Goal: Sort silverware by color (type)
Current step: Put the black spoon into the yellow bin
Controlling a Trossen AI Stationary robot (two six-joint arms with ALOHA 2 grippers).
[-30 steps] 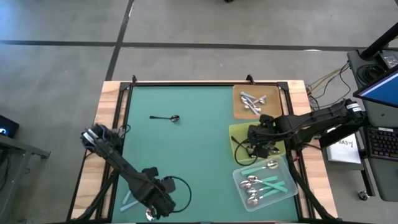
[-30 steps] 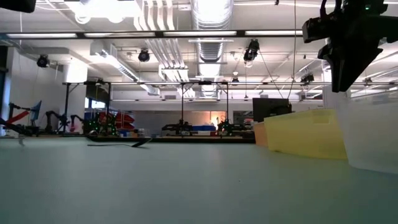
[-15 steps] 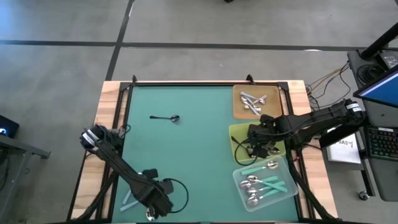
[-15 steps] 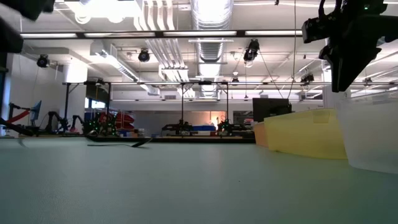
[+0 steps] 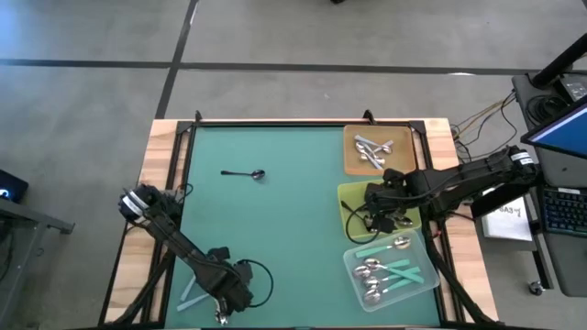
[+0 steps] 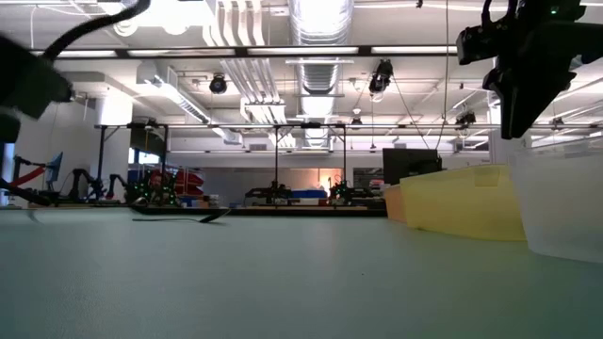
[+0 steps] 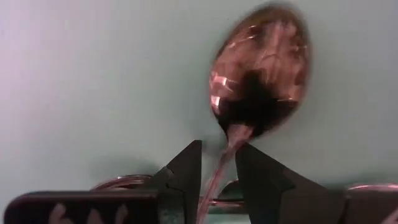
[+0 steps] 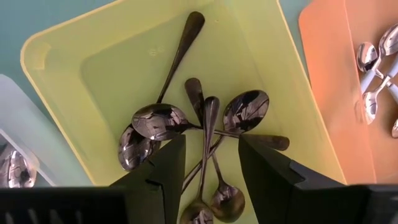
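Spoons are spread over a green table (image 5: 275, 238) seen from above. One dark spoon (image 5: 244, 173) lies alone on the far left half. Along the right side sit three trays: an orange tray (image 5: 350, 154) with silver spoons (image 5: 372, 149), a yellow tray (image 5: 347, 198) just nearer, and a clear tray (image 5: 354, 264) holding teal-handled spoons (image 5: 390, 270). The right gripper (image 5: 383, 213) hangs over the yellow tray. The left gripper (image 5: 223, 307) is at the near left edge, beside two light-blue handles (image 5: 191, 295) lying on the mat.

From table height, the lone dark spoon (image 6: 179, 217) lies flat far off, and the yellow tray (image 6: 462, 202) and clear tray (image 6: 565, 202) stand at the right.

Left wrist camera: the left gripper (image 7: 219, 171) has its fingers part open around the neck of a shiny spoon (image 7: 261, 71), its bowl above the mat.

Right wrist camera: the right gripper (image 8: 212, 171) has its fingers apart and empty, above a pile of dark spoons (image 8: 199, 134) in the yellow tray (image 8: 74, 68).
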